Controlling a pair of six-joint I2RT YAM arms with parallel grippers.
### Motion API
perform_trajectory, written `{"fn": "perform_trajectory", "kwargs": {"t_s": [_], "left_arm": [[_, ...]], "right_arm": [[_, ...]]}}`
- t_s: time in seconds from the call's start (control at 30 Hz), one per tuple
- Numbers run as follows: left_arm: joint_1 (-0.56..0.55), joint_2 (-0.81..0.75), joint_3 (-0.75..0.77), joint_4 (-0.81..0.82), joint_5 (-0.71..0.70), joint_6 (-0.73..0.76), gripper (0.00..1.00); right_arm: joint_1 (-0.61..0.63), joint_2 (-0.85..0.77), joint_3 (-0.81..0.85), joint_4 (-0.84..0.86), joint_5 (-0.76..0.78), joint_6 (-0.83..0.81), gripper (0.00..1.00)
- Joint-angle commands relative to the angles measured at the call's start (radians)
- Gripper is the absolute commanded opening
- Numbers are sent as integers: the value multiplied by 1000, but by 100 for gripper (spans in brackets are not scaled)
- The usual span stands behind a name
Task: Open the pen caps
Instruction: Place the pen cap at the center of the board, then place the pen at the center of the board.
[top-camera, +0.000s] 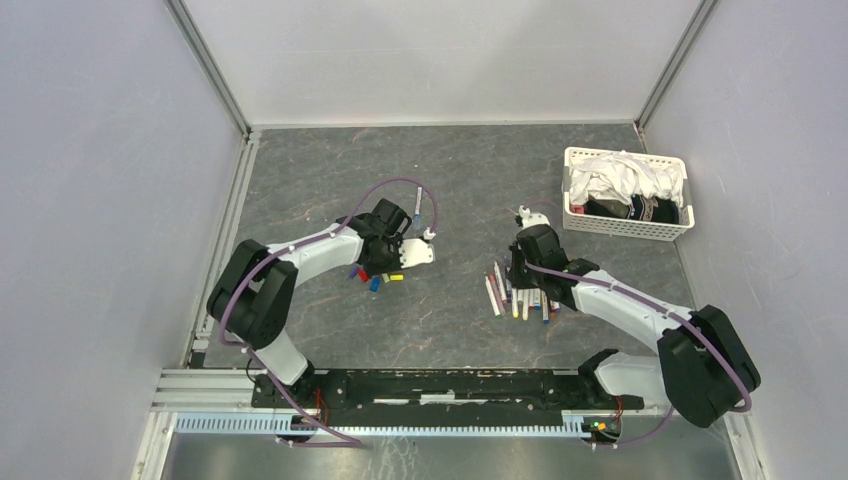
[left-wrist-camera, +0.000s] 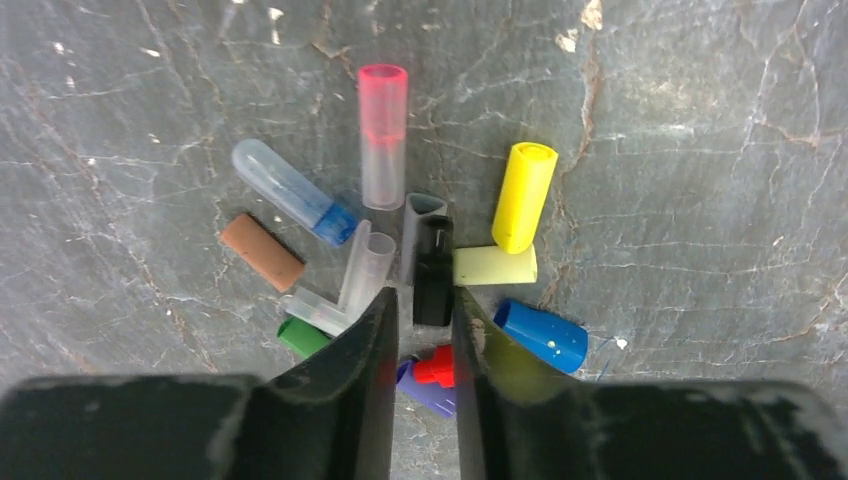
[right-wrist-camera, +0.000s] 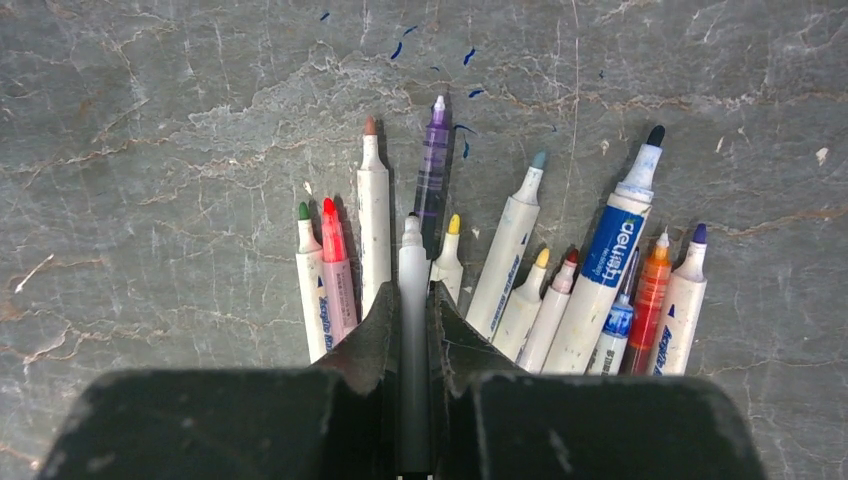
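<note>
green cap half behind left gripper; red cap, purple cap partly covered by it. pen in right gripper: rear barrel blurred, lost between jaws. other pens: back ends hidden.

Pen caps left of pens

The mixed-colour pen caps are lying in a cluster on the table, while the uncapped pens are lying fanned side by side, one white pen sitting pinched between the right fingers.
</note>
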Motion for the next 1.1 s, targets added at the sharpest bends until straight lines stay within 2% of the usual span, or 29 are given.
{"fn": "perform_trajectory", "kwargs": {"t_s": [0.0, 0.03, 0.07, 0.1, 0.13, 0.17, 0.2, 0.37, 0.6, 0.77, 1.07], "left_arm": [[-1, -18, 66, -19, 1, -103, 37], [1, -33, 80, -39, 4, -115, 43], [2, -40, 97, -62, 8, -121, 52], [6, -57, 120, -92, 19, -135, 65], [10, -63, 144, -125, 34, -148, 72], [17, -80, 175, -156, 52, -160, 87], [23, -94, 206, -201, 73, -170, 98], [85, -160, 370, -318, 177, -216, 100], [163, -215, 511, -379, 285, -270, 100], [186, -255, 531, -380, 317, -321, 100], [237, -316, 513, -366, 346, -341, 100]], "right_arm": [[38, 27, 12, 61, 114, 24, 7], [43, 34, 15, 56, 118, 24, 12], [46, 41, 16, 55, 119, 24, 17], [49, 46, 16, 52, 122, 24, 23], [52, 50, 15, 52, 123, 25, 26], [54, 51, 13, 49, 124, 25, 29], [56, 52, 14, 41, 126, 26, 32], [62, 29, 14, 0, 120, 24, 37], [97, -24, -31, 1, 117, 41, 23], [121, 29, -34, 10, 118, 53, 13], [153, 32, -6, 8, 108, 86, 10]]}}
